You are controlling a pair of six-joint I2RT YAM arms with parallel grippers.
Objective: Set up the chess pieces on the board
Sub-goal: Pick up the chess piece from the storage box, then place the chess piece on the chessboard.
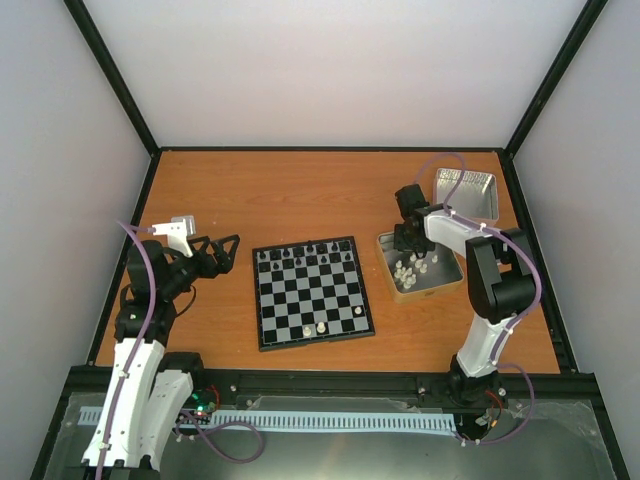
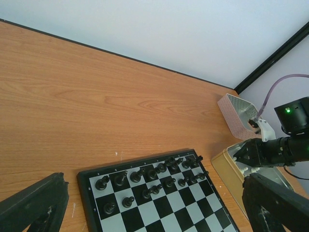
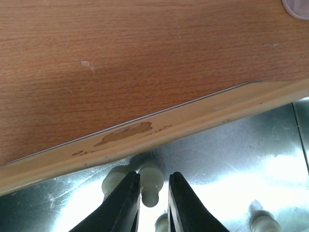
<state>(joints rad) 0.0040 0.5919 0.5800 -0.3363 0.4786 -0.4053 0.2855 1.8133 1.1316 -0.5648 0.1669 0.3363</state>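
Right gripper (image 1: 412, 248) is lowered into the open tin (image 1: 440, 287) just right of the board (image 1: 313, 292). In the wrist view its fingers (image 3: 123, 205) stand close together, straddling one cream-white piece (image 3: 149, 191) that lies on the tin floor. They do not actually pinch it yet. More of the chess pieces (image 1: 408, 270) lie loose in the same tin. Three white pieces on the board (image 1: 321, 326) stand near its front edge. Black figures (image 2: 145, 176) fill the two far rows. Left gripper (image 1: 230, 252) hangs above the table (image 1: 250, 190) to the left of the board, fingers spread wide, holding nothing. A second tin (image 1: 468, 192) sits near the far right corner, apart from the first.
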